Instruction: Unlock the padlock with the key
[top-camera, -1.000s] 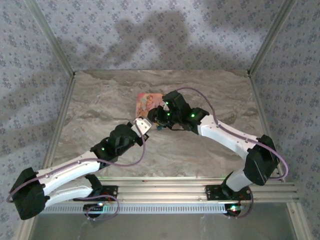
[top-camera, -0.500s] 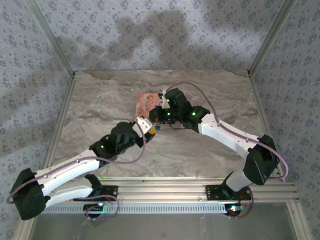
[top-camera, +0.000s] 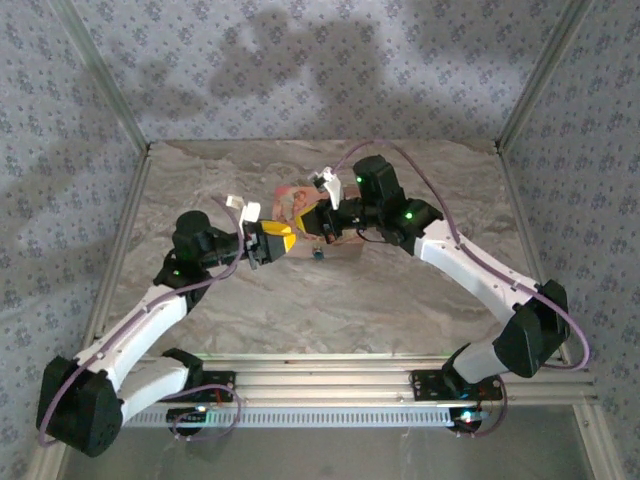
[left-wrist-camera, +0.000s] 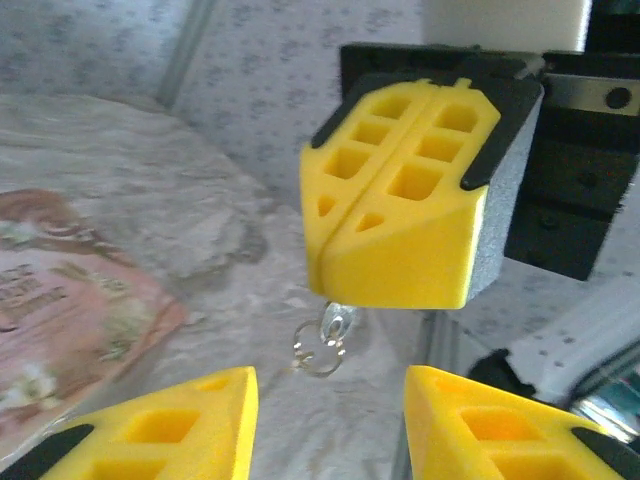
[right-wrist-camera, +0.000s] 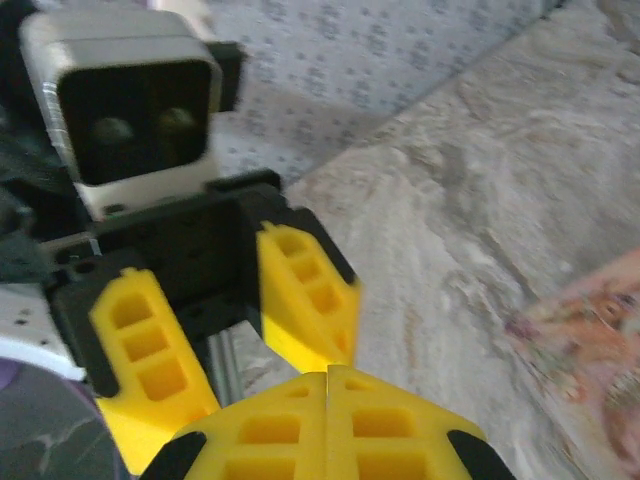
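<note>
Seemingly pre-insertion: a key ring (left-wrist-camera: 325, 345) is seen dangling from the clamped-shut right gripper (right-wrist-camera: 328, 410), held over the table's (top-camera: 380, 310) middle opposite the spread left gripper (right-wrist-camera: 225, 315); next, the padlock, possibly the blue speck (top-camera: 318, 254) beneath, must be steadied and aligned.

- We find the pink printed paper card (top-camera: 292, 203) lying flat on the grey marble-patterned table (top-camera: 400, 300), towards its back middle.
- The left gripper (top-camera: 278, 238) faces the right gripper (left-wrist-camera: 400, 230) from just left of it.
- A small metal key ring (left-wrist-camera: 324, 345) hangs beneath the right gripper.
</note>
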